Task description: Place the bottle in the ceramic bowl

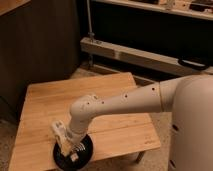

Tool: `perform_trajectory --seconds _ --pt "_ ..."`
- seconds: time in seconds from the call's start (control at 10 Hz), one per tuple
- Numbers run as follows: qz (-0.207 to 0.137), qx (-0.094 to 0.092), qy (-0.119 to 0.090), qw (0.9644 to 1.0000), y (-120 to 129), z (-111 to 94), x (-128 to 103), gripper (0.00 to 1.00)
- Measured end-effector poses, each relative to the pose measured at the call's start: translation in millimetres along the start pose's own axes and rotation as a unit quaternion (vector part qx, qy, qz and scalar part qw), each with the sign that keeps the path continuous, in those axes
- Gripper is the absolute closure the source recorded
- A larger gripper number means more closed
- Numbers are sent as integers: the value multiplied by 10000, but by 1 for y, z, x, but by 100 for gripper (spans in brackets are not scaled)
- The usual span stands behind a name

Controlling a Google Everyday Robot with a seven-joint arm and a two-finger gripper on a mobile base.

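Note:
The black ceramic bowl (80, 154) sits on the wooden table (75, 100) at its front left edge. My gripper (68, 148) reaches down from the white arm (115, 107) and hangs right over the bowl's left half, partly hiding it. A slim whitish shape with a pale yellowish end (61, 135) lies at the gripper, slanting down into the bowl. It looks like the bottle, but I cannot separate it clearly from the gripper's own parts. I cannot tell whether it rests on the bowl.
The table's front edge runs just below the bowl, and its left edge is close by. A dark wall panel (40, 45) stands behind the table. A low metal rail and shelf (135, 52) run along the back right. My white body (192, 130) fills the right side.

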Motion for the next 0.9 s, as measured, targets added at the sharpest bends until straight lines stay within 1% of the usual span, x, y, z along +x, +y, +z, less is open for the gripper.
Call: perform_trajectory --seconds 0.1,0.3,0.4,0.5,0.8,0.9 --pt "0 0 0 10000 0 0 0 59" --pt "0 0 0 10000 0 0 0 76" --pt "0 0 0 10000 0 0 0 80" --pt "0 0 0 10000 0 0 0 78" --pt "-1 0 0 10000 0 0 0 56" --pt "-1 -1 0 10000 0 0 0 41"
